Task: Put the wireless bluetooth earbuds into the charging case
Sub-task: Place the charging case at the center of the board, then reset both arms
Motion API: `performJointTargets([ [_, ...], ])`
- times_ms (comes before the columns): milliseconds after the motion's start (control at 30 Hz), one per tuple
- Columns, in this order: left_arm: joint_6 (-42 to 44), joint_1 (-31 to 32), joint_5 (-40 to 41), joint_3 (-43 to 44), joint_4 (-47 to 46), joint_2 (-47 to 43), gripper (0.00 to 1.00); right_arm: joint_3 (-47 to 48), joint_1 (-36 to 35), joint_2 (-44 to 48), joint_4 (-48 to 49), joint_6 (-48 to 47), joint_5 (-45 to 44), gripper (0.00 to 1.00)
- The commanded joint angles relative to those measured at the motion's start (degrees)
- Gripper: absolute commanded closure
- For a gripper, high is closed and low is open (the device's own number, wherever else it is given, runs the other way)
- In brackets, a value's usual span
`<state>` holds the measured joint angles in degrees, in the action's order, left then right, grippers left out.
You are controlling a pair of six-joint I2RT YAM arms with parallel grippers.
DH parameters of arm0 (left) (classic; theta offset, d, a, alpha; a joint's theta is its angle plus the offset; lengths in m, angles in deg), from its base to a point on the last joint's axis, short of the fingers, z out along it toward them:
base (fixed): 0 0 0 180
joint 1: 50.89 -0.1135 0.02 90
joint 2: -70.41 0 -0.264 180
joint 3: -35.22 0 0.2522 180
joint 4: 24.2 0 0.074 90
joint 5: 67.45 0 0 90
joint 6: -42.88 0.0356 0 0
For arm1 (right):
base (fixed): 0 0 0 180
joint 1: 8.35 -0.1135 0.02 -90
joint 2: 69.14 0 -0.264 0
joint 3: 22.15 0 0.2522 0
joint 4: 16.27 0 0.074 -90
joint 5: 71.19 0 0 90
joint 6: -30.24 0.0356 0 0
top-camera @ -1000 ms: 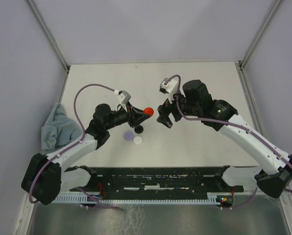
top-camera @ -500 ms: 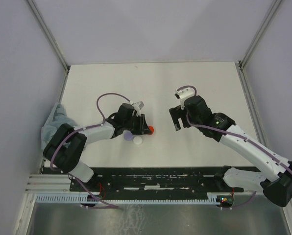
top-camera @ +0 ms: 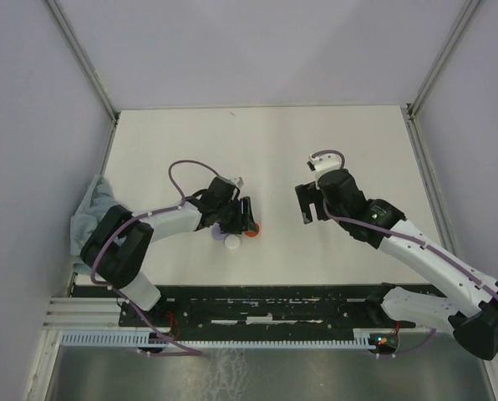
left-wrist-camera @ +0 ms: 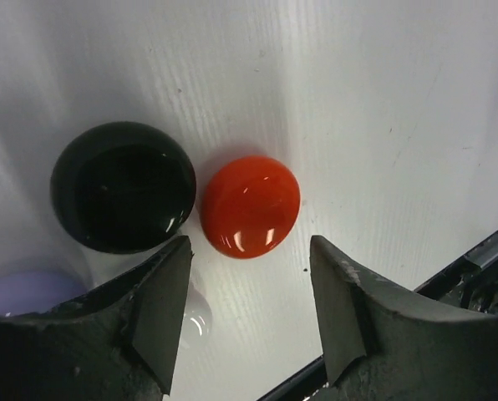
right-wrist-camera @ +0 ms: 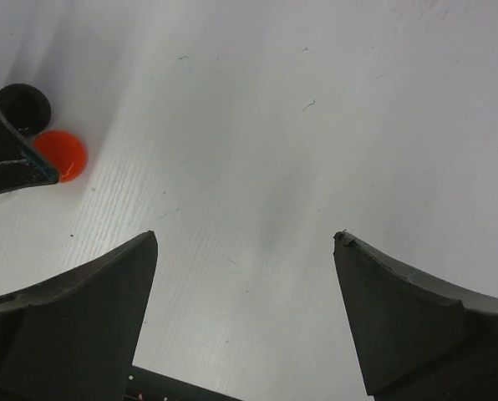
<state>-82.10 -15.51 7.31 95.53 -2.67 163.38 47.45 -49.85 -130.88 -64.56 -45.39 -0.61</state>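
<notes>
No earbuds show in any view. A glossy red round charging case (left-wrist-camera: 250, 205) lies shut on the white table, right beside a black round case (left-wrist-camera: 123, 185). A lavender case (left-wrist-camera: 23, 291) and a white case (left-wrist-camera: 195, 316) lie close by, partly behind my left finger. My left gripper (left-wrist-camera: 249, 309) is open just short of the red case (top-camera: 253, 228), touching nothing. My right gripper (top-camera: 306, 205) hangs wide open and empty over bare table to the right. From the right wrist the red case (right-wrist-camera: 60, 155) and the black case (right-wrist-camera: 23, 104) sit far left.
A crumpled blue-grey cloth (top-camera: 94, 217) lies at the table's left edge. A black rail (top-camera: 266, 305) runs along the near edge by the arm bases. White walls close in the table on three sides.
My left gripper came down with the red case, set it on the table next to the black one and opened. My right arm drew back to the right and lowered.
</notes>
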Motion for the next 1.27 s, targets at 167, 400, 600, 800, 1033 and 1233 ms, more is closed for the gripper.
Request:
performJointTargets([
  [167, 0.52, -0.89, 10.17, 5.44, 10.93, -12.20, 0.22, 0.24, 1.37, 4.15, -1.13, 1.12, -9.05, 0.01],
  [400, 3.27, -10.31, 20.20, 3.84, 16.70, -26.74, 0.01, 0.51, 8.31, 6.07, -5.31, 5.29, -14.88, 0.01],
  [600, 6.12, -12.57, 39.51, 0.94, 17.39, -46.98, 0.01, 1.47, 10.31, 8.91, -6.87, 7.61, -21.29, 0.01],
  [800, 14.07, -12.59, 50.35, -1.87, 12.02, -61.47, 0.01, 3.97, 10.30, 12.07, -5.56, 6.76, -26.58, 0.01],
  [1033, 19.60, -12.53, 51.76, -3.80, 5.86, -66.49, 0.01, 1.21, 10.33, 17.13, 2.56, 3.07, -25.78, 0.01],
  [1233, 19.03, -12.60, 48.53, -3.46, 4.61, -62.90, 0.01, -0.28, 10.32, 18.04, 6.44, 1.63, -24.02, 0.01],
])
